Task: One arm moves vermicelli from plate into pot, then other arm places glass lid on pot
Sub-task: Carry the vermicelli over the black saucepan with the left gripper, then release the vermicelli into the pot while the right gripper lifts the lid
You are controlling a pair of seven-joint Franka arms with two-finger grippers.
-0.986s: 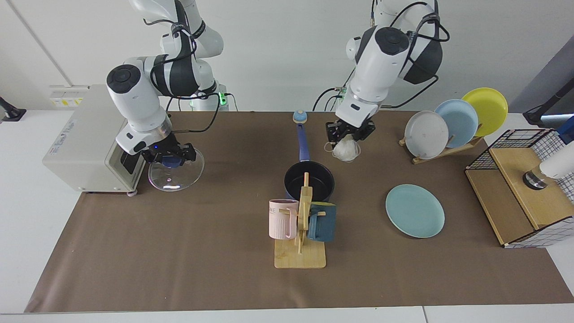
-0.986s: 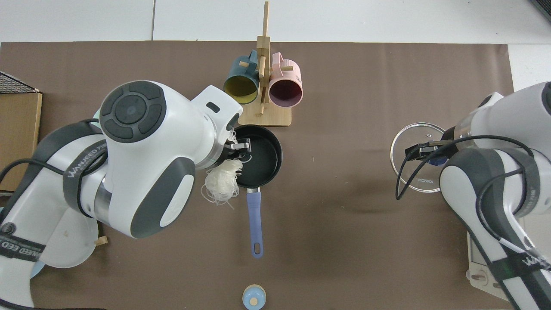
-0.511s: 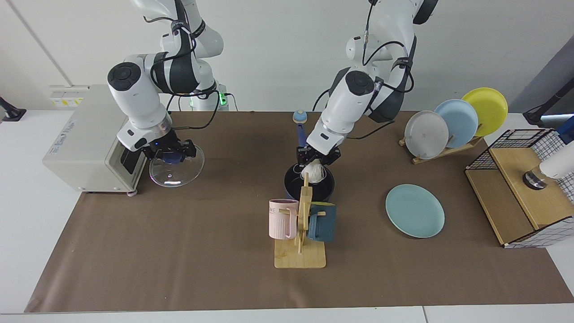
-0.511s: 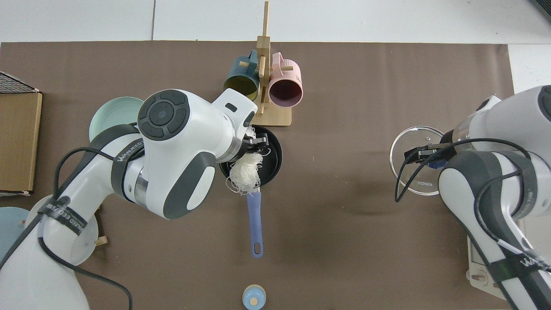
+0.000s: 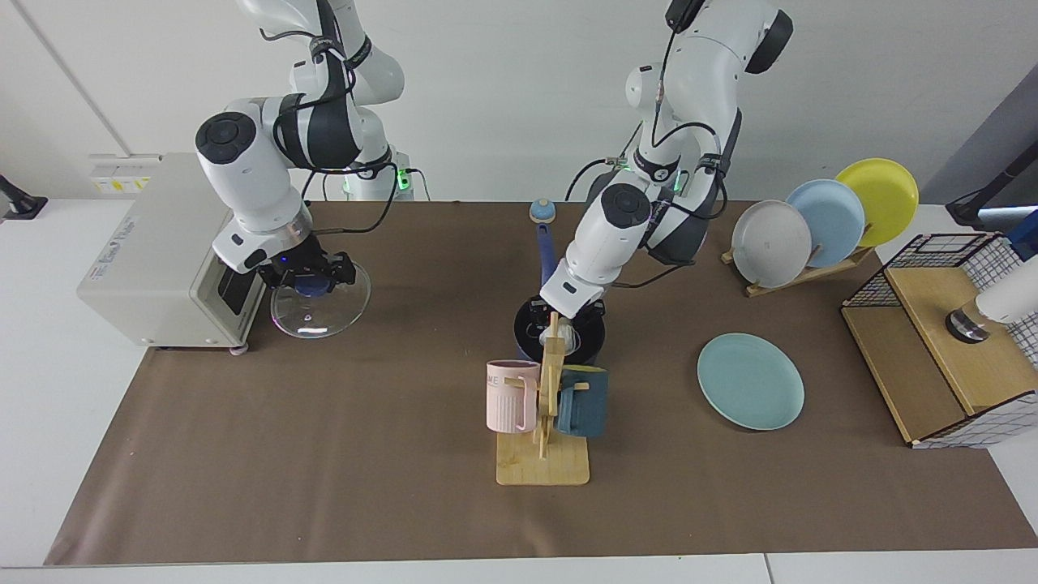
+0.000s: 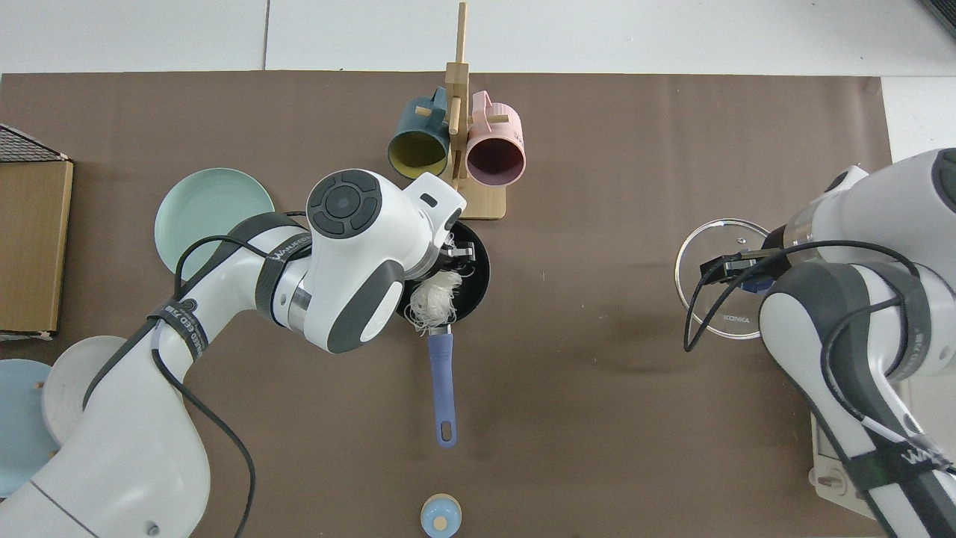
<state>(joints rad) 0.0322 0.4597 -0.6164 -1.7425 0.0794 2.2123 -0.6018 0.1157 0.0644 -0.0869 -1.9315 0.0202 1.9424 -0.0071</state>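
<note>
Lower than half a second ago, the left gripper [image 5: 565,323] now sits down inside the pot [image 6: 478,258], carrying the vermicelli [image 6: 435,292] with it from above the rim into the black interior. From above, the bundle is a white tangle of thin translucent strands lying against the near wall of the pot by the root of the long blue handle [image 6: 441,381], with a few loose loops spilling over the rim there. Whether the left gripper's fingers grip the noodles or have let go cannot be told, since the wrist and the wooden mug rack [image 5: 551,381] hide them. The teal-green plate [image 5: 750,380] lies bare on the brown mat, well apart from the pot.

Over by the white box, the right gripper [image 5: 310,280] is clenched on the blue knob of the glass lid [image 5: 320,302], much as it was before; the clear disc with its thin metal rim hangs tilted well above the mat. A pink mug [image 5: 512,395] and a dark teal mug [image 5: 584,401] hang on the rack just in front of the pot.
</note>
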